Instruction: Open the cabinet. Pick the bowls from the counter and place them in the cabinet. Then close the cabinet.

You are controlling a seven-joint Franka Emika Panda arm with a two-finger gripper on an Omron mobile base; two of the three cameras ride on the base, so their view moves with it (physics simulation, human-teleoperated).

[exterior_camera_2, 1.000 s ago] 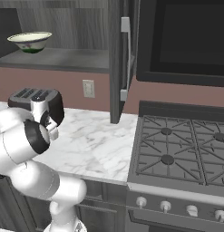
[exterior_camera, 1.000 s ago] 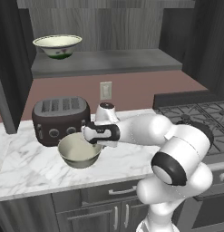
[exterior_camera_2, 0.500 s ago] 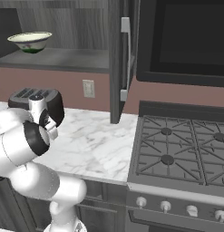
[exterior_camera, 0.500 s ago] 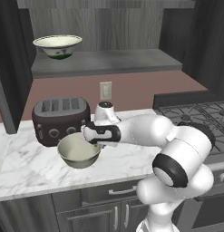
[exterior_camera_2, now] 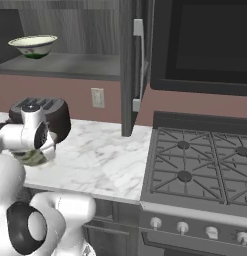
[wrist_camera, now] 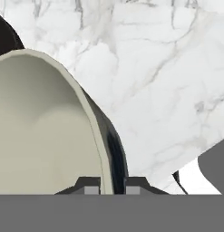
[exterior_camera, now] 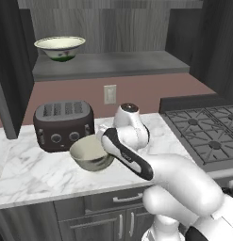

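Note:
The smaller bowl (exterior_camera: 91, 153), beige-grey outside and cream inside, is tilted just over the white marble counter (exterior_camera: 23, 175) in front of the toaster. My gripper (exterior_camera: 104, 141) is shut on its right rim. In the hand view the rim of this bowl (wrist_camera: 45, 131) passes between my gripper's (wrist_camera: 111, 186) two dark tips. The right base view has the bowl (exterior_camera_2: 29, 158) mostly behind my white hand. The larger whitish bowl (exterior_camera: 60, 47) with a green mark stands on the shelf of the open cabinet (exterior_camera: 113, 66), also seen as the bowl (exterior_camera_2: 33, 45) at upper left.
A dark toaster (exterior_camera: 63, 124) stands right behind the held bowl. The cabinet's open right door (exterior_camera_2: 128, 65) with its silver handle (exterior_camera_2: 139, 65) juts out over the counter (exterior_camera_2: 95, 160). The black gas stove (exterior_camera_2: 200, 165) lies to the right. The left door (exterior_camera: 9, 70) stands open too.
The fingers have closed onto the smaller bowl's rim. The bowl has tipped and shifted slightly up and right.

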